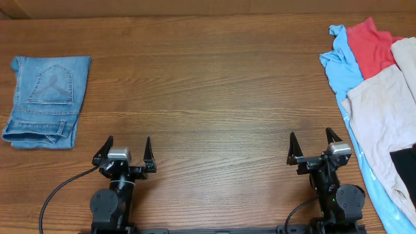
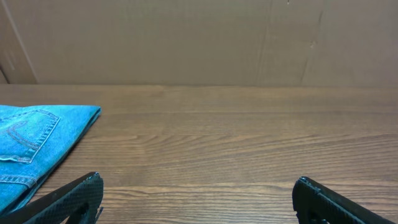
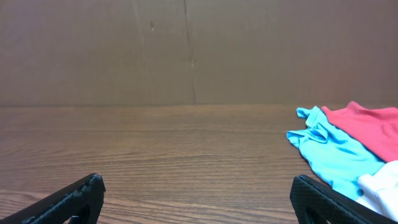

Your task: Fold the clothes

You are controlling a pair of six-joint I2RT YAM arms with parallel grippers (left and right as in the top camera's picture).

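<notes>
Brown wood-grain tabletop [image 1: 208, 84], backed by a plain brown cardboard wall [image 2: 186, 37]. Task item: a loose heap of soft fabric clothes [image 1: 383, 110], unfolded, at the tabletop's right edge and partly cut off by the overhead view. It comprises a light blue garment [image 1: 341, 65] at the bottom, crumpled at its far end and running as a strip along the heap's inner side; a red garment [image 1: 370, 45] laid over the blue at the far end; a pale beige garment [image 1: 390, 97] spread across the middle; and a black garment [image 1: 406, 166] at the near right, only partly in view. The right wrist view shows the blue [image 3: 329, 149] and red [image 3: 367, 127] pieces ahead and to the right. Other item: a pair of blue denim jeans [image 1: 45, 101], folded into a neat rectangle with a back pocket uppermost, at the far left, well apart from the heap. Left gripper [image 1: 127, 144]: near edge, left of centre, black fingers [image 2: 74, 199] spread wide apart, holding nothing, jeans ahead and to its left. Right gripper [image 1: 311, 140]: near edge, just beside the heap, fingers [image 3: 323, 199] likewise spread wide, holding nothing, touching no cloth. A black cable [image 1: 55, 195] trails from the left gripper.
</notes>
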